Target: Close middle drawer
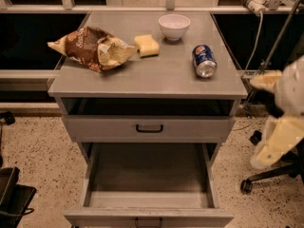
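- While the middle drawer point(148, 175) stands pulled far out below the worktop's front edge, its smooth, flat grey metal floor and thin side walls lie open to view; a small black handle sits at the centre of its low front.
- Above it, the top drawer point(190, 127) shows a taller plain grey front with a black bar handle, and a dark slot runs between it and the worktop.
- The worktop point(156, 80) is a matte grey slab with squared edges.
- A crinkled, glossy brown-and-yellow chip bag point(92, 47) lies near the left edge.
- A soft yellow sponge block point(147, 45) rests just beside the bag, toward the back.
- A round, smooth white bowl point(174, 26) stands upright near the back edge.
- A blue metal can point(204, 61) lies on its side near the right edge, its silvery end facing the front.
- The gripper point(278, 120), cream and white with rounded shells, hangs off the worktop's front right corner, apart from the cabinet; I cannot tell how far open it is.
- Speckled terrazzo floor point(38, 151) surrounds the cabinet.
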You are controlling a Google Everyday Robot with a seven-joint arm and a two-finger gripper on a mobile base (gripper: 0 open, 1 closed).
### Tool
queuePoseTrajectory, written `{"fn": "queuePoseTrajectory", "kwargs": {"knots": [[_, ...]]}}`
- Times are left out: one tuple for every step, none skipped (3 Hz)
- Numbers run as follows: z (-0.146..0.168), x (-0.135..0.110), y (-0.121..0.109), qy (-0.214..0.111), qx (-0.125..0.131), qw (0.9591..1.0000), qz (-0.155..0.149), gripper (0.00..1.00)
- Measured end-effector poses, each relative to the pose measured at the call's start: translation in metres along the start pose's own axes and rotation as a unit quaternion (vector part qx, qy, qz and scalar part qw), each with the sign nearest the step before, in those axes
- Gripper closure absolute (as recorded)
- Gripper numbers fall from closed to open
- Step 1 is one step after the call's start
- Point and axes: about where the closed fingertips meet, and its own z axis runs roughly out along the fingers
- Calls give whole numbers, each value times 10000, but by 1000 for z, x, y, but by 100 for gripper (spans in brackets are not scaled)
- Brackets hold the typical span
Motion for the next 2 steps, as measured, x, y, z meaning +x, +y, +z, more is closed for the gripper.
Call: {"fn": "queuePoseTrajectory", "kwargs": {"knots": [[84, 20, 38, -946, -446, 9934, 461, 0], [190, 42, 82, -1551, -1016, 9750, 1225, 19]]}}
